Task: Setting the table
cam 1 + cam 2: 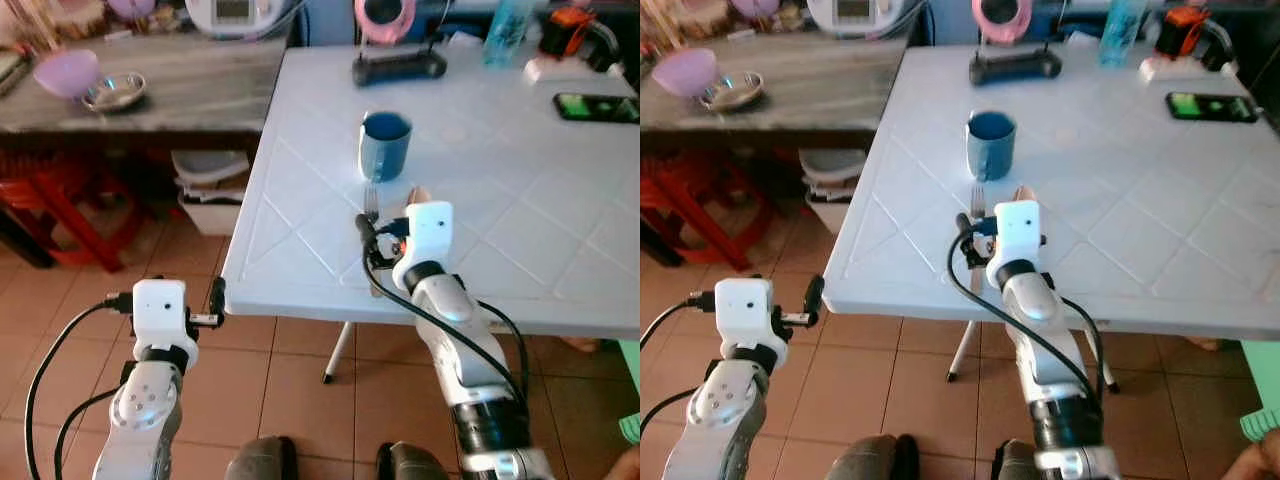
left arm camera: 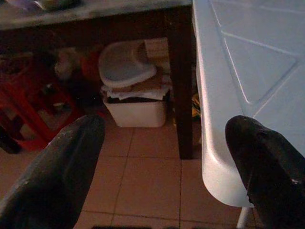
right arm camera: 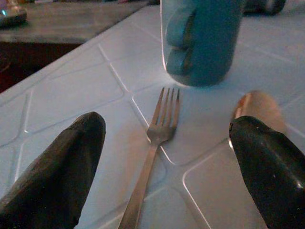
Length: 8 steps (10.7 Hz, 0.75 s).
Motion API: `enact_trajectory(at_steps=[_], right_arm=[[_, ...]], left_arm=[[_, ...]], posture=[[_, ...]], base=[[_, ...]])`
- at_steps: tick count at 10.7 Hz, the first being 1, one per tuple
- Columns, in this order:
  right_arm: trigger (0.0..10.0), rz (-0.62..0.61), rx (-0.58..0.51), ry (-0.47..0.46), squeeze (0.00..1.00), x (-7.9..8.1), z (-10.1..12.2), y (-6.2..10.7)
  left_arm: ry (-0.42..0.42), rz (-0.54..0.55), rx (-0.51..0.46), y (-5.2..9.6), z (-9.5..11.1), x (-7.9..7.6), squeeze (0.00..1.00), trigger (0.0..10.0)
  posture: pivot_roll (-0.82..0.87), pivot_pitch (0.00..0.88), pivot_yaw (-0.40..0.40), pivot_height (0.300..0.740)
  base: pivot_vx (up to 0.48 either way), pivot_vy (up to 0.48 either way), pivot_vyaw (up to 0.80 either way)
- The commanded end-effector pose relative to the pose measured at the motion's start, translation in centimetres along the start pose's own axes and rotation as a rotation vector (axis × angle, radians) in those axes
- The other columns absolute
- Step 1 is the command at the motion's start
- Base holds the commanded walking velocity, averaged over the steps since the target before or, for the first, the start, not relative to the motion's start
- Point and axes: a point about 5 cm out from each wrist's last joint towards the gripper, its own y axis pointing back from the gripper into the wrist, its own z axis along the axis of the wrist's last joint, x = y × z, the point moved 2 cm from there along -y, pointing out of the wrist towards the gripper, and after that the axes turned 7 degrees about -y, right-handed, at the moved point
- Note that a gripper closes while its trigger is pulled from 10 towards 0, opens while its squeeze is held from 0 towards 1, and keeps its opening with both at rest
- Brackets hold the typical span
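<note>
Left eye view: the right gripper [image 1: 385,240] hovers over the near edge of the white surface [image 1: 520,220]. A fork [image 1: 370,205] lies just beyond it at twelve o'clock, tines pointing away toward the blue mug [image 1: 385,145]. A spoon [image 1: 416,194] lies just beside the fork at its three o'clock. The left gripper [image 1: 215,300] hangs off the surface's corner, well apart from the cutlery, so the right arm is plainly nearer.

Right eye view: a phone [image 1: 1210,106] lies far off at two o'clock, and a black device [image 1: 1015,68] stands beyond the mug; neither blocks the way.

Left wrist view: the left jaws stand wide apart, empty, with a white bin [image 2: 133,90] on the floor ahead.

Right wrist view: the right jaws are spread wide with nothing held. The fork's long axis runs straight ahead between them, handle nearest; the spoon's bowl sits by one finger. The mug stands close past the tines, the likeliest thing to bump.
</note>
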Motion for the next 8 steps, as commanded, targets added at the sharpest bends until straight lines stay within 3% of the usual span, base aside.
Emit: enact_trajectory(at_steps=[1,4,8], right_arm=[[10.0,0.019,0.004,-0.003,0.0,0.7,0.4,-0.5],[10.0,0.068,0.103,-0.009,0.0,1.8,-0.4,-1.4],[10.0,0.033,0.193,-0.026,0.0,1.9,-1.8,-0.2]], left_arm=[[-0.013,0.007,0.002,0.3,0.2,0.4,0.0,10.0],[-0.023,0.009,0.017,0.4,0.2,0.5,0.0,10.0],[-0.015,-0.004,0.023,0.4,0.2,0.3,0.0,10.0]], posture=[[0.11,0.173,0.089,0.74],[0.11,0.185,0.086,0.74],[0.11,0.192,0.077,0.74]], base=[[0.0,0.0,0.0],[0.0,0.0,0.0],[0.0,0.0,0.0]])
